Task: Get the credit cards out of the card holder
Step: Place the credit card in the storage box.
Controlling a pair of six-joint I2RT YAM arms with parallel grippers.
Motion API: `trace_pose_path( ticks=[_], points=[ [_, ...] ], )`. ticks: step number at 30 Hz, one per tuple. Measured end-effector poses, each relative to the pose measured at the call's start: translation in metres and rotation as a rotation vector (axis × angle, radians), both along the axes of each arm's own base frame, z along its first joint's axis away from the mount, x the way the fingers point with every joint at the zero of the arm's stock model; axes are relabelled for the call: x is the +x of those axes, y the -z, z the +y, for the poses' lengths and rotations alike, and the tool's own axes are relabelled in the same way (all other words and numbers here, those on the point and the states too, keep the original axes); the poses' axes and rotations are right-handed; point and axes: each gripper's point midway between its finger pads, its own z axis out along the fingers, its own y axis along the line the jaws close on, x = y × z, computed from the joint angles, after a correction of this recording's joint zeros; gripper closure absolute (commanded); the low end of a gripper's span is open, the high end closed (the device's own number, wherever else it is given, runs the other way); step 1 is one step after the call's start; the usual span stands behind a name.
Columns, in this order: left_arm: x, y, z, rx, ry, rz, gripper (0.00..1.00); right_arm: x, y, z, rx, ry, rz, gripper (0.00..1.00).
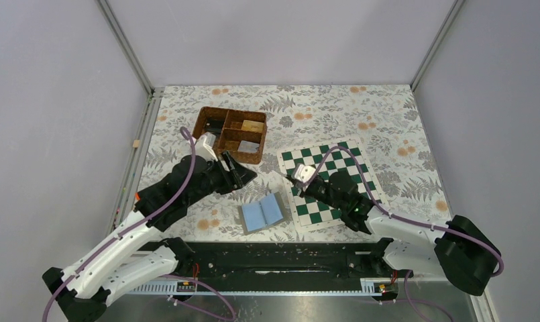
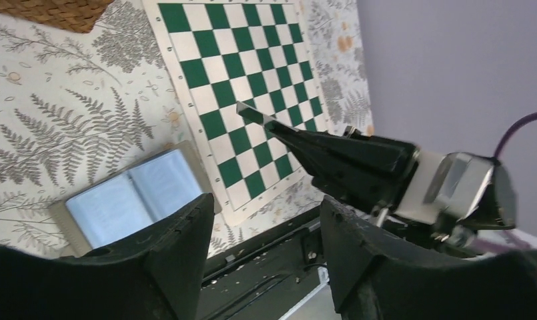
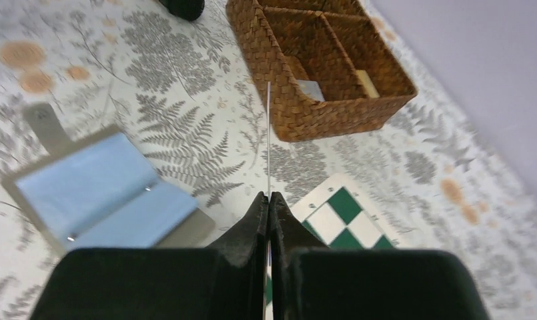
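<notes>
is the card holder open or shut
Open: the card holder lies spread like a book, light blue inside facing up.

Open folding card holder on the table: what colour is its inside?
Light blue inside the card holder, clearest from the right wrist.

Edge-on card (image 3: 268, 133) in right tool (image 3: 269, 198)

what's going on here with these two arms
The card holder lies open on the table, blue inside facing up. The right gripper is shut on a thin card, held above the table by the chessboard's edge. The left gripper is open and empty beside the basket.
</notes>
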Motion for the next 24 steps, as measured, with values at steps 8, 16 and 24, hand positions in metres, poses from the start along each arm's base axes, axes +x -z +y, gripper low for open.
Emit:
trace_pose_path(
  ticks=[8, 16, 24],
  points=[
    [0.004, -0.009, -0.011, -0.074, -0.005, 0.021, 0.39, -0.016, -0.017, 0.012, -0.135, -0.089, -0.362, 1.00],
    [0.005, 0.030, -0.026, -0.054, 0.020, 0.124, 0.39, -0.025, -0.020, 0.021, -0.219, -0.082, -0.516, 1.00],
    [0.002, 0.056, -0.029, -0.073, 0.022, 0.169, 0.56, -0.031, 0.000, 0.029, -0.285, -0.077, -0.536, 1.00]
  ],
)
